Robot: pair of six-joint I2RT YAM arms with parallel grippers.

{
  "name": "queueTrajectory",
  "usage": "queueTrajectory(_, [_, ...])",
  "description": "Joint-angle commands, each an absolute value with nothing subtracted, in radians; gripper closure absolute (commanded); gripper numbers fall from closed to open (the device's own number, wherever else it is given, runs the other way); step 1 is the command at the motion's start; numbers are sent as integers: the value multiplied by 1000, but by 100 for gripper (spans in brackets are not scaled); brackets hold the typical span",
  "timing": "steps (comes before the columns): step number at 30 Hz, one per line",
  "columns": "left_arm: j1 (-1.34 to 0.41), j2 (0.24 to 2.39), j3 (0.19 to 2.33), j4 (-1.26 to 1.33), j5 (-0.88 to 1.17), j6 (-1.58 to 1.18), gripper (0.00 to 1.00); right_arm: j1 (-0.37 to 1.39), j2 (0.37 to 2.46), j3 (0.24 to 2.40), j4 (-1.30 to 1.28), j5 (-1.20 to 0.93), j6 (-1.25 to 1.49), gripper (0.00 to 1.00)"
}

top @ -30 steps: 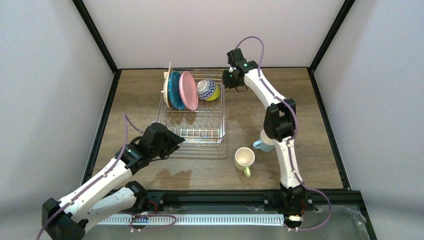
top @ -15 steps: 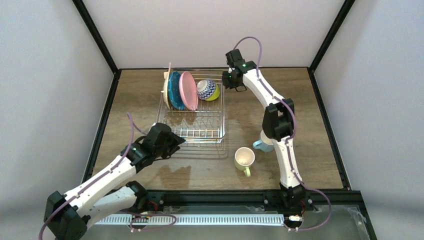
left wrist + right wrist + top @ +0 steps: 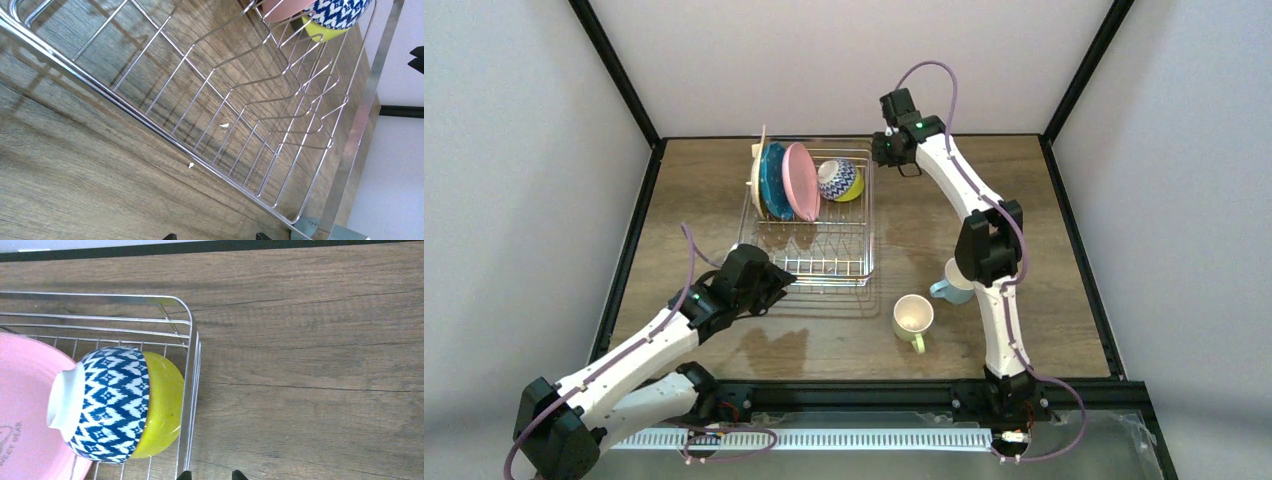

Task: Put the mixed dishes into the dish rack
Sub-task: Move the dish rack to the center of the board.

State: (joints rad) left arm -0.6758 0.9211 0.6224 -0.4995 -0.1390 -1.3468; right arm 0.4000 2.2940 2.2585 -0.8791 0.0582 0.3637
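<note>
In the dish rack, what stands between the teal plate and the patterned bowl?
The pink plate, standing on edge between the teal plate and the patterned bowl; the top view shows it.

The dish rack (image 3: 816,262) sits on the table (image 3: 1064,300), left of centre. At its far end three plates stand on edge side by side, the left plate (image 3: 757,170), the middle plate (image 3: 772,182) and the right plate (image 3: 801,182), while the bowl (image 3: 839,180) lies on its side in the far right corner, its foot against the right plate and its mouth towards the rack's right wall. Right of the rack's near end, two mugs stand on the table: the near mug (image 3: 913,318), and the far mug (image 3: 949,288) just behind and to its right.
</note>
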Motion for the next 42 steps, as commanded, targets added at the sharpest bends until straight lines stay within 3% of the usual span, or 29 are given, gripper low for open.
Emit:
queueTrajectory(1, [-677, 931, 619, -479, -161, -1339, 10, 404, 2258, 2261, -863, 31, 353, 52])
queueTrajectory(35, [-668, 1062, 647, -419, -215, -1356, 8, 407, 2450, 2390, -911, -31, 317, 51])
queueTrajectory(42, [-662, 1078, 632, -412, -212, -1354, 8, 408, 2487, 2390, -920, -19, 326, 67])
